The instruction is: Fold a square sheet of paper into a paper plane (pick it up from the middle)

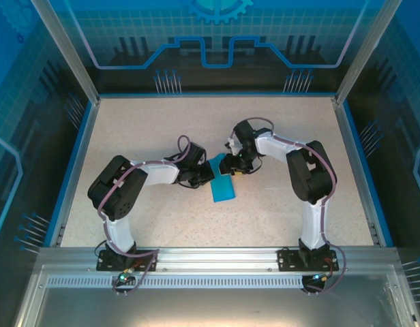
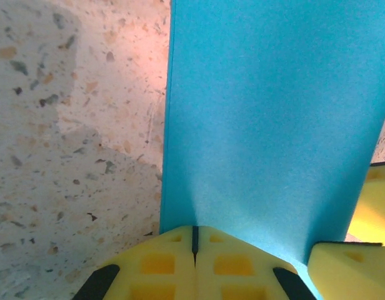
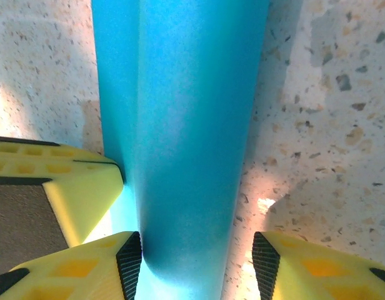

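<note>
The teal-blue sheet of paper (image 1: 222,185) lies mid-table, bent over into a narrow strip. My left gripper (image 1: 204,174) meets its left edge. In the left wrist view the yellow fingertips (image 2: 174,250) are pressed together and the paper (image 2: 274,112) rises straight from their tips, so this gripper (image 2: 194,236) is shut on the sheet. My right gripper (image 1: 230,166) comes in from the right. It (image 3: 197,256) stands open around the rounded fold of the paper (image 3: 186,125). Its left pad (image 3: 130,259) touches the paper; the right pad is apart from it.
The speckled beige table (image 1: 155,129) is bordered by a blue rim (image 1: 217,95) and metal frame posts. A yellow finger of the other arm (image 3: 74,187) sits at the paper's left side in the right wrist view, close to my right gripper.
</note>
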